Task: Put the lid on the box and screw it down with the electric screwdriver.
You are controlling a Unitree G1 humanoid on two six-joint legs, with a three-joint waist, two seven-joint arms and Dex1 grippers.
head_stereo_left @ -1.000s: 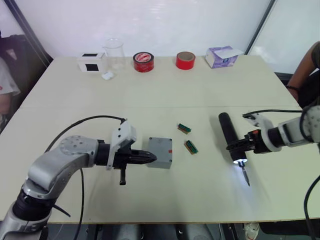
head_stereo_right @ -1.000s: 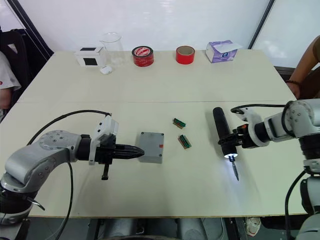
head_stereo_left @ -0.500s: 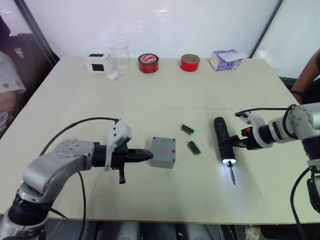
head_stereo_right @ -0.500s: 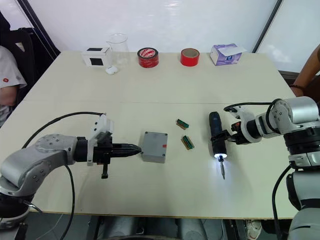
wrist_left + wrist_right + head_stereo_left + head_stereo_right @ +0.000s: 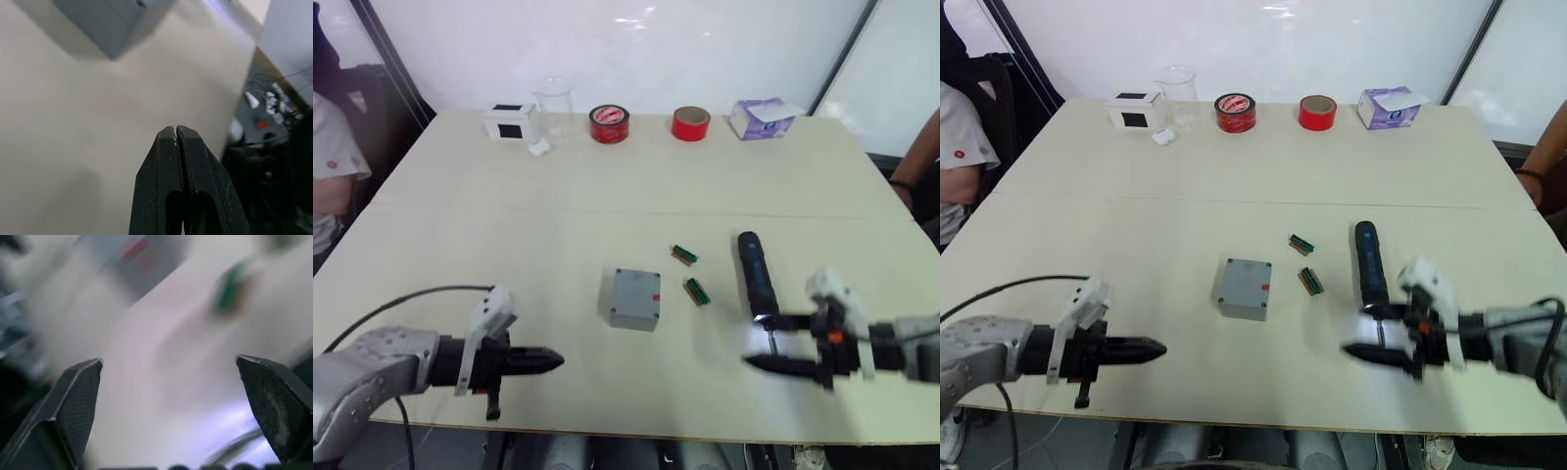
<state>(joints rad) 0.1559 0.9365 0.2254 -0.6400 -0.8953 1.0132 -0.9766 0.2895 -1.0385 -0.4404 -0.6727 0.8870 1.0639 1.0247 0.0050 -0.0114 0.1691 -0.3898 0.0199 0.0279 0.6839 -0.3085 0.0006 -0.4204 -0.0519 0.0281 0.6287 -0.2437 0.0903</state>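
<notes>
I see my left pincer (image 5: pixel 553 361) has pulled back from the box (image 5: pixel 633 299) since half a second ago; it now sits near the table's (image 5: pixel 607 186) near left edge, well apart from the box, tips pressed together. My right pincer (image 5: pixel 1363 333) has let go of the screwdriver (image 5: pixel 753 274), which lies on the table right of the box, bit pointing toward me; the fingers (image 5: pixel 78 396) are now spread wide, empty, just nearer than the tool's bit end. The box rests mid-table with its grey lid on and a red mark at its right edge. Two small green pieces (image 5: pixel 690 273) lie between box and screwdriver. Along the far edge stand a white-and-black cube (image 5: pixel 509 120), a clear beaker (image 5: pixel 554 106), two red tape rolls (image 5: pixel 649 123) and a tissue box (image 5: pixel 763 117).
</notes>
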